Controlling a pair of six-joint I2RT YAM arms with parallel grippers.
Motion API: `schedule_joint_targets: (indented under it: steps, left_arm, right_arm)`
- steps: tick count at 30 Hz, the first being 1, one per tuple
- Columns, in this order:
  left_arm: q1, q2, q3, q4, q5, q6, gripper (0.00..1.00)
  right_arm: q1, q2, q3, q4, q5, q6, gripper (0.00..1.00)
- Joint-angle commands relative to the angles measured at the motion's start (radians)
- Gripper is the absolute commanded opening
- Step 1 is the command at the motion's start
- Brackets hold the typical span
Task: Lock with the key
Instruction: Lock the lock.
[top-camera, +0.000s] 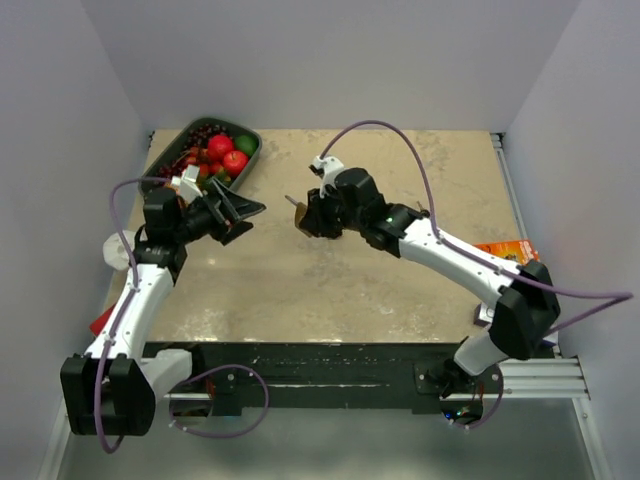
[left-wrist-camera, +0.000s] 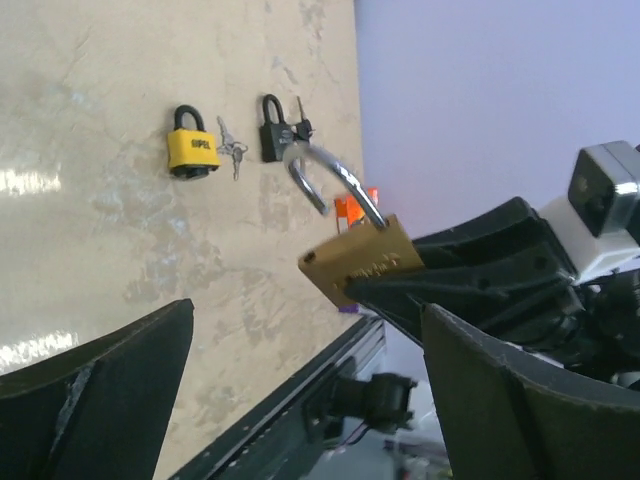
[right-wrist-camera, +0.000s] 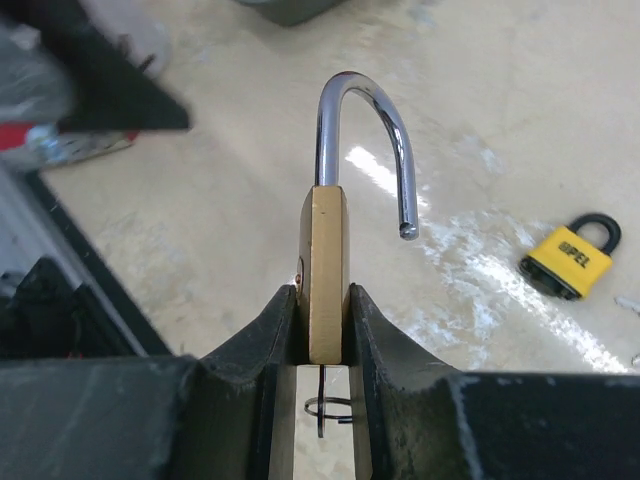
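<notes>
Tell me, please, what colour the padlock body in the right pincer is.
Brass-gold padlock body, clearest in the right wrist view.

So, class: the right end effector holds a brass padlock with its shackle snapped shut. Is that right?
No: the shackle is open, its free end clear of the body, as the right wrist view shows. The right end effector does hold the brass padlock.

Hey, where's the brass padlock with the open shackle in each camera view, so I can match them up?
Top external: brass padlock near the picture's centre, slightly left.
Left wrist: centre right, shackle pointing up-left.
Right wrist: centre, shackle pointing up.
Shared landmark: the black right fingers clamping its body in every view.
</notes>
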Motion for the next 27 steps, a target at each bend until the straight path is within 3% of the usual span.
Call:
schedule_joint_targets:
  steps: [1, 2, 3, 7, 8, 12, 15, 21, 27]
  left_arm:
    - [0.007, 0.043, 0.229, -0.2, 0.168, 0.607, 0.99]
    - [0.007, 0.043, 0.259, -0.253, 0.173, 0.712, 0.99]
    - [0.007, 0.043, 0.307, -0.351, 0.189, 0.941, 0.99]
    - [0.007, 0.005, 0.359, -0.571, 0.375, 1.469, 0.99]
    - [0.007, 0.003, 0.37, -0.69, 0.4, 1.678, 0.99]
    - [-0.018, -0.004, 0.373, -0.902, 0.475, 2.04, 0.95]
    - [-0.094, -0.007, 0.37, -0.917, 0.461, 2.1, 0.89]
    - [-0.233, -0.033, 0.324, -0.696, 0.392, 1.887, 0.77]
    - [-0.3, -0.018, 0.327, -0.659, 0.331, 1.849, 0.63]
  right_arm:
    - [0.016, -0.19, -0.025, 0.122, -0.293, -0.209, 0.0]
    - [0.016, -0.211, -0.053, 0.132, -0.324, -0.223, 0.0]
    - [0.014, -0.229, -0.065, 0.136, -0.358, -0.241, 0.0]
    - [0.014, -0.306, -0.106, 0.125, -0.505, -0.33, 0.0]
    - [0.014, -0.312, -0.117, 0.11, -0.55, -0.342, 0.0]
    - [0.014, -0.343, -0.126, 0.071, -0.618, -0.416, 0.0]
    - [0.016, -0.357, -0.131, 0.051, -0.634, -0.45, 0.0]
    - [0.012, -0.365, -0.145, 0.053, -0.656, -0.473, 0.0]
    - [0.012, -0.36, -0.153, 0.063, -0.653, -0.471, 0.0]
